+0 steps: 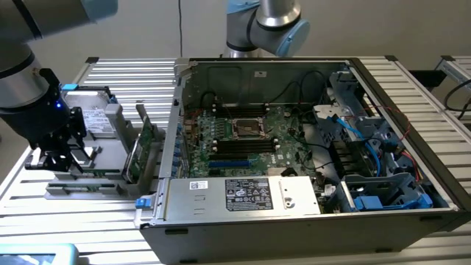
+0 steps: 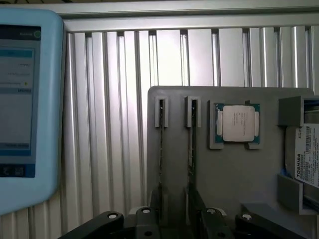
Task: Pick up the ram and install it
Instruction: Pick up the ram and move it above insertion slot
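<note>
two narrow holders (image 2: 175, 112) stand side by side on a grey tray (image 2: 234, 184), and in each of them a thin stick sits on its edge. the one nearer to the processor chip (image 2: 238, 123) has a greenish edge, and this is the ram (image 2: 190, 149). the second stick (image 2: 160, 149) looks darker, and i cannot tell what kind it is. the claw (image 2: 175, 194) is over the end of these two holders. its black fingers (image 2: 199, 204) stand apart, bare tray shows between them, and it has hold of nothing. whether the fingers touch the holders i cannot tell. just beside the processor chip, at the tray's edge, lies a hard drive (image 2: 304, 159) with a white label. the tray rests on a desk (image 2: 114, 99) made of ribbed metal slats, and near it on the same desk there is a screen (image 2: 25, 109) with a light blue rim. in the exterior view the arm (image 1: 22, 83) comes down at the exterior view's left, with the claw (image 1: 63, 160) low over the tray (image 1: 81, 190). a broad green card (image 1: 145, 141) stands upright at the tray's side toward the open computer case (image 1: 294, 232). inside the case lies the motherboard (image 1: 243, 149) with its black memory slots (image 1: 245, 144), well apart from the claw.
</note>
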Controlling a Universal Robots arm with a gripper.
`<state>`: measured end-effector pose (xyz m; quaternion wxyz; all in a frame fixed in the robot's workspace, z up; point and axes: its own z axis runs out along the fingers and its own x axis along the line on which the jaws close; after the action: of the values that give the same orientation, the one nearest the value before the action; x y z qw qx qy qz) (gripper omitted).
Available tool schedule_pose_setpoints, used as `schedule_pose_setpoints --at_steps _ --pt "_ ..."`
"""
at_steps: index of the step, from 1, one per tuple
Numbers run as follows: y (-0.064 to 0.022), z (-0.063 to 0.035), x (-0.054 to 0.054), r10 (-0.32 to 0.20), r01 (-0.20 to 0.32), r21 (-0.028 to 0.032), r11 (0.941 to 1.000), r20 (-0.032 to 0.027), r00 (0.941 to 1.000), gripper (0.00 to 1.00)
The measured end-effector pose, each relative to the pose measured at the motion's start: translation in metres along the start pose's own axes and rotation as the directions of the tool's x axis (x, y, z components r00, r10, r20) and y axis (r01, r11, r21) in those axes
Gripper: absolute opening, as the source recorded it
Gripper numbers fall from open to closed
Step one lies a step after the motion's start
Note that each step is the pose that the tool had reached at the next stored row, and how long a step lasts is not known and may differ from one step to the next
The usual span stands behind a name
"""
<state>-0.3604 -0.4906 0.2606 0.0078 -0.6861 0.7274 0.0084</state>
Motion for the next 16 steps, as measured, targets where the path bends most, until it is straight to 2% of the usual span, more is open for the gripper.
schedule_pose_setpoints --at_steps 7,14,16 --pt "-0.0014 0.0118 0.001 0.002 -0.002 -0.0017 1.0000 -0.0005 1.0000 0.37" --pt "-0.0015 0.0199 0.002 0.002 -0.002 -0.0010 1.0000 -0.0136 0.9999 0.37" --pt "-0.0016 0.0230 0.002 0.002 -0.002 -0.0009 1.0000 -0.0156 0.9999 0.37"
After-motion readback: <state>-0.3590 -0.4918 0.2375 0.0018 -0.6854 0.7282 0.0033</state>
